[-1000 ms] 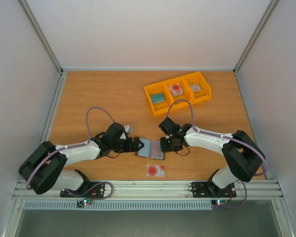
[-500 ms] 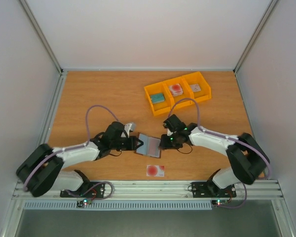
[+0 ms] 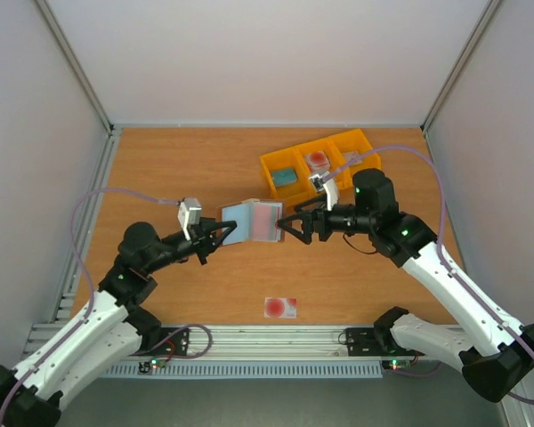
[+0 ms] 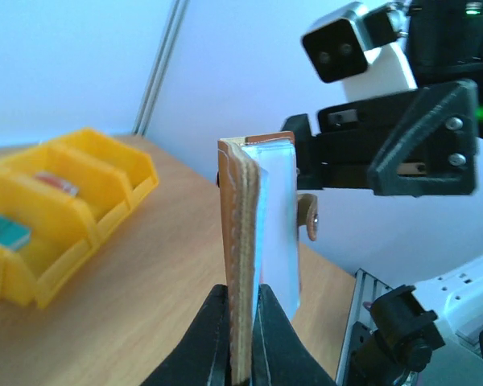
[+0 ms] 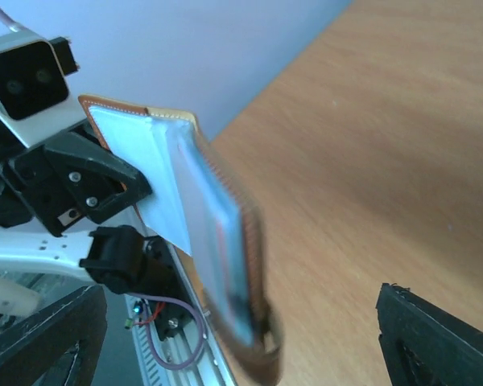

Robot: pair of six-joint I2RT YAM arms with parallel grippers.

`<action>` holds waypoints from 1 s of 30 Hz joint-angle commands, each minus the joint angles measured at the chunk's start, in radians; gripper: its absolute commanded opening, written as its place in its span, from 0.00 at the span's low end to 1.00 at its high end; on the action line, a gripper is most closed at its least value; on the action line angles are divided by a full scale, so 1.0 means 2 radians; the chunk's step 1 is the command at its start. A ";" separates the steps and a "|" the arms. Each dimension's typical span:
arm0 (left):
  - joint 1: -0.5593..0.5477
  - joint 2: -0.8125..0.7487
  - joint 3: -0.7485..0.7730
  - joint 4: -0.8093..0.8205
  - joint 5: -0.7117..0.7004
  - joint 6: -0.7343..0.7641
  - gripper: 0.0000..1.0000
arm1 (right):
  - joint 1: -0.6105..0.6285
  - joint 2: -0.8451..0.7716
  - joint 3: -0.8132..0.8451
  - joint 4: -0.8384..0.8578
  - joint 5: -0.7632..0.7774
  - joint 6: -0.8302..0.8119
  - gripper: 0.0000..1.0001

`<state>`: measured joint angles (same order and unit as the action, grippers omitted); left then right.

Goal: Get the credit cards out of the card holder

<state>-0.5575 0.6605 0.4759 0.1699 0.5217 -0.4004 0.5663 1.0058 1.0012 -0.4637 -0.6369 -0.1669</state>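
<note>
The card holder (image 3: 254,221) is off the table (image 3: 160,169), held in the air between the two arms. It is spread open with its grey-blue lining toward the overhead camera, and a reddish patch shows in that lining. The left gripper (image 3: 217,235) pinches its left edge, fingers pressed tight on the leather (from the left wrist the holder stands edge-on, rising straight out of the closed fingers, its snap tab (image 4: 308,217) sticking out on the lining side). The right gripper (image 3: 291,229) sits just beside the holder's right edge with its jaws spread wide. In its own wrist view the holder hangs between the two fingers, apart from both.

One credit card (image 3: 280,307), pale with a red round spot, lies flat on the table near the front edge, well apart from both grippers.

Behind the holder stands the yellow bin (image 3: 267,167) of three compartments; the right arm's wrist covers part of it. The left compartment holds a teal item (image 3: 285,176), the middle one a red-spotted item (image 3: 318,160). What the right one holds cannot be told
</note>
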 commanded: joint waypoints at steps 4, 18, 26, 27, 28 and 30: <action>0.004 -0.044 0.012 0.068 0.053 0.021 0.00 | -0.002 0.006 0.086 -0.083 -0.032 -0.091 0.81; 0.004 -0.054 0.012 0.078 0.048 0.004 0.00 | 0.029 0.030 0.084 -0.066 -0.007 -0.082 0.42; 0.004 -0.051 0.010 0.085 0.049 -0.003 0.00 | 0.079 0.073 0.097 -0.041 0.019 -0.093 0.43; 0.005 -0.052 0.009 0.086 0.050 -0.004 0.00 | 0.085 0.077 0.099 -0.037 0.024 -0.094 0.43; 0.004 -0.053 0.009 0.086 0.051 -0.004 0.00 | 0.089 0.081 0.100 -0.031 0.025 -0.092 0.41; 0.004 -0.054 0.006 0.085 0.049 -0.005 0.00 | 0.097 0.089 0.102 -0.019 0.024 -0.090 0.39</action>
<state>-0.5415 0.5690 0.4824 0.2352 0.5850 -0.3931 0.7216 1.1500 1.1755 -0.5682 -0.6170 -0.3351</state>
